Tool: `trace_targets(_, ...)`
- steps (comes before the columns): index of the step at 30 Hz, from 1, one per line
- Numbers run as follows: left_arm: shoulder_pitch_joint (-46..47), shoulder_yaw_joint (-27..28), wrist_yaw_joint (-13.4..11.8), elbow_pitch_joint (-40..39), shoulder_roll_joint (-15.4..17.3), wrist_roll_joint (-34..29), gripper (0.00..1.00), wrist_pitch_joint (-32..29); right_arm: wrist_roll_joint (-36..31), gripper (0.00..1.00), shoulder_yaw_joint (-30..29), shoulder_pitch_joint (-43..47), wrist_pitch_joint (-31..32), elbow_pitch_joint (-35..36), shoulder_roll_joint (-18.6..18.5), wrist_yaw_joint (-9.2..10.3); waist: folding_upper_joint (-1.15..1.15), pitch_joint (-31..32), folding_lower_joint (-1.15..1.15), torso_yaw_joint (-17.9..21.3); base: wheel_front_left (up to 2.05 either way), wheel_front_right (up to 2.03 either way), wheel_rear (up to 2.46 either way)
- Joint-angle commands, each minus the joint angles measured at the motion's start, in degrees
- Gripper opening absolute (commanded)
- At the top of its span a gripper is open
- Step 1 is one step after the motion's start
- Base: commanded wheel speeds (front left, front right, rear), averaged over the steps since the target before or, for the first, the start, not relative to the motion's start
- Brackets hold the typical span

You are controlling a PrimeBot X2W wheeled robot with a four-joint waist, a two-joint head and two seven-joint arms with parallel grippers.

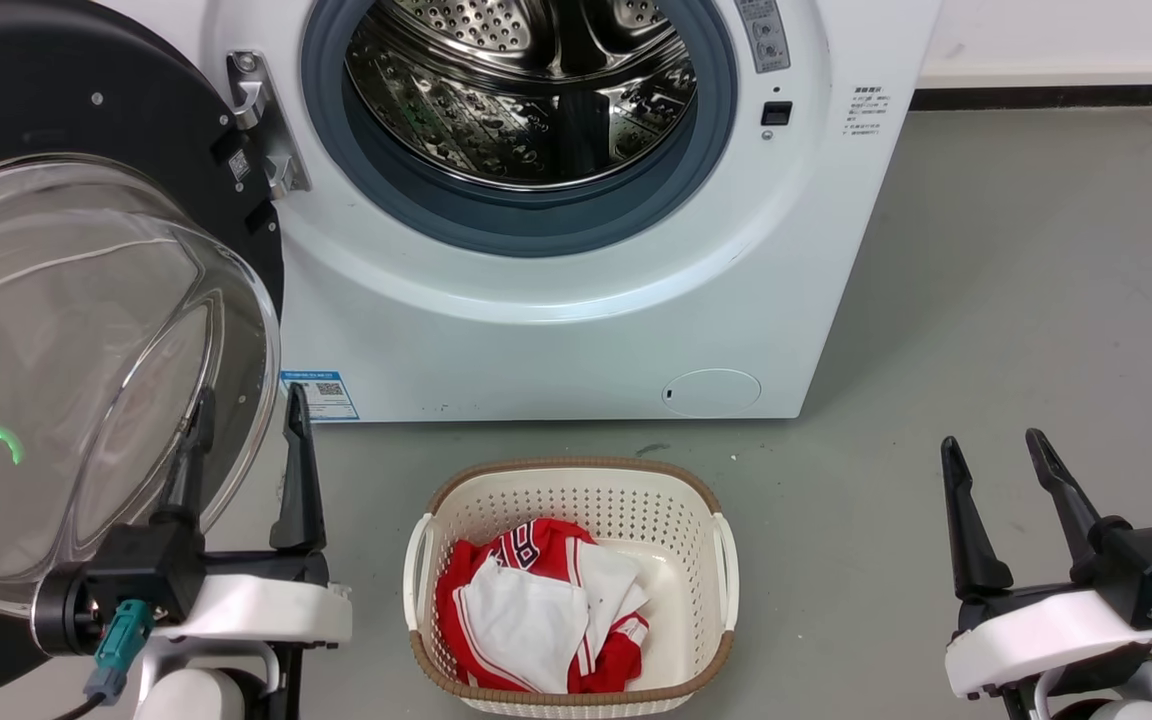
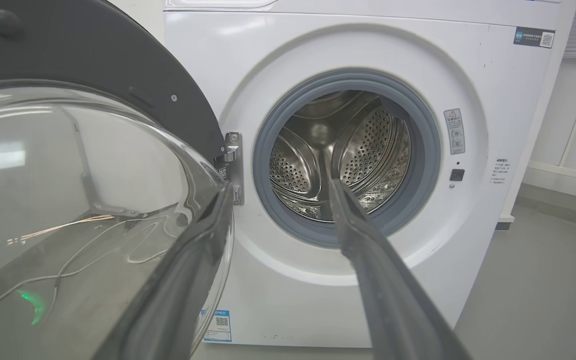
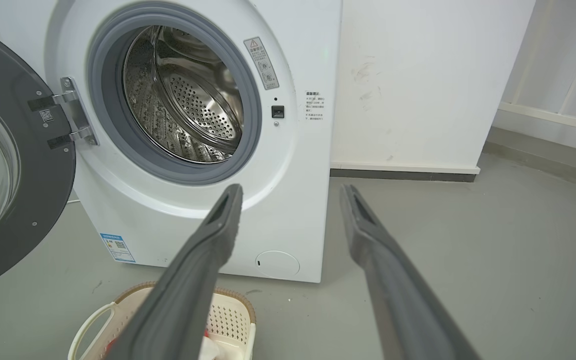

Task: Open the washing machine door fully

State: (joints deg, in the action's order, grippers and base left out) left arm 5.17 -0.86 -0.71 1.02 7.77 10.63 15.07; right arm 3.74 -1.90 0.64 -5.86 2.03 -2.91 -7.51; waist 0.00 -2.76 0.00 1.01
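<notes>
The left gripper (image 1: 246,448), spread wide and empty, sits beside the glass bowl (image 1: 86,330) of the washing machine door (image 1: 46,90), seemingly placed to push it; contact is unclear. The door hangs swung out on its hinge (image 1: 261,120), steel drum (image 1: 526,90) exposed. The right gripper (image 1: 994,445), equally wide and empty, hovers well apart.

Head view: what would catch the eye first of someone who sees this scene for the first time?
The washing machine door stands swung open at the left, its clear glass bowl large in the foreground, and the steel drum lies bare at the top. Below, on the floor, a white basket holds red and white clothes.
</notes>
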Motion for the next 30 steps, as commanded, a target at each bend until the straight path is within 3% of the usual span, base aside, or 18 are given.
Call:
trace_targets(1,-0.5,0.3,0.1,-0.1,-0.2,-0.4,1.00,0.1,0.1,1.00,0.1,-0.2,-0.1,0.2,0.1,0.04,0.00,0.0,0.00,0.0,0.00,0.00,0.00)
trace_targets(30,-2.9,3.6,3.4,1.1,-3.6,-4.5,1.00,0.1,0.0,1.00,0.5,-0.8,-0.4,-0.2,0.1,0.04,0.00,-0.1,0.00,-0.5,0.00,0.00,0.00)
